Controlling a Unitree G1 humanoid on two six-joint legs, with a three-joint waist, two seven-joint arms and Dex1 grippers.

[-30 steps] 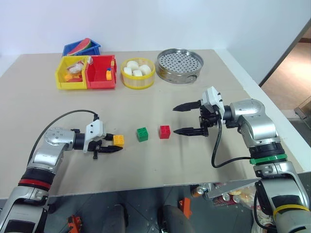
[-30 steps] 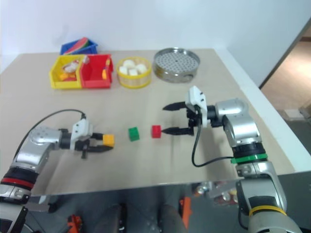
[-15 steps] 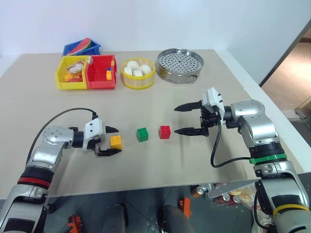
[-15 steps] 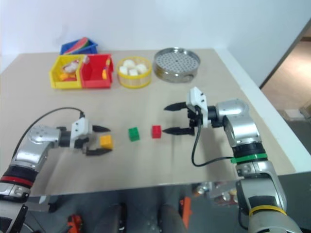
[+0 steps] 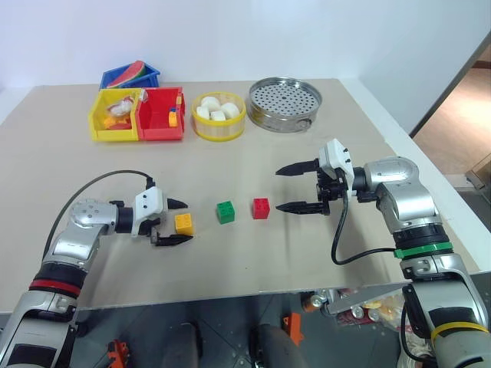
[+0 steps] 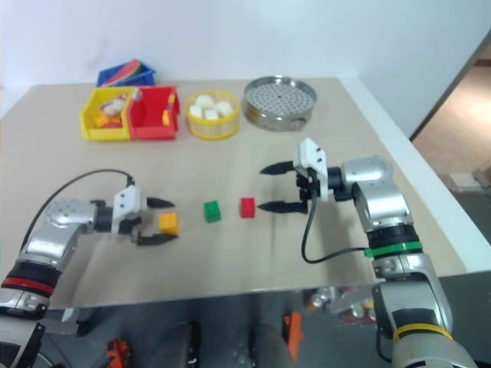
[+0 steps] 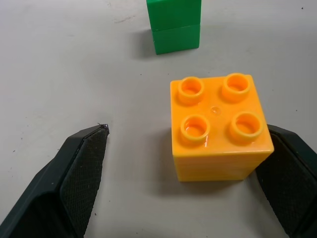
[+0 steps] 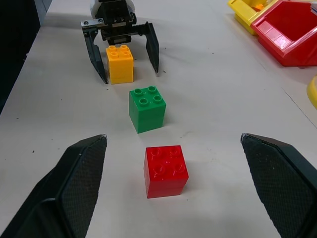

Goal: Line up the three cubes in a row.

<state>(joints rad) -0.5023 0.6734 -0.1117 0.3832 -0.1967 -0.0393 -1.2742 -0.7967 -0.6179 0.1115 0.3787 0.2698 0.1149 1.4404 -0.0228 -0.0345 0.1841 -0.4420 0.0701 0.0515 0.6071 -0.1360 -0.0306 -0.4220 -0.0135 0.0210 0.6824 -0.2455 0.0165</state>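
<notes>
Three studded cubes stand in a near-straight row on the tan table [image 5: 322,253]: yellow-orange cube [image 5: 184,224], green cube [image 5: 225,211], red cube [image 5: 261,208]. My left gripper [image 5: 189,221] is open, one finger on each side of the yellow-orange cube [image 7: 218,126]. That cube rests on the table, close against one of the fingers [image 7: 287,173], with a gap to the other. My right gripper [image 5: 277,189] hovers open just right of the red cube [image 8: 166,170], with nothing between its fingers. The right wrist view looks along the row: the green cube [image 8: 147,108], then the yellow-orange cube [image 8: 120,63].
At the back stand a blue bin [image 5: 129,75], a yellow bin [image 5: 103,126], a red bin [image 5: 159,129], a yellow bowl [image 5: 218,132] of white lumps and a steel steamer tray [image 5: 284,103]. The table's front edge runs close below the row.
My left gripper has opened and let go of the yellow-orange cube, which now sits on the table between its fingers. The right arm has stayed still.
</notes>
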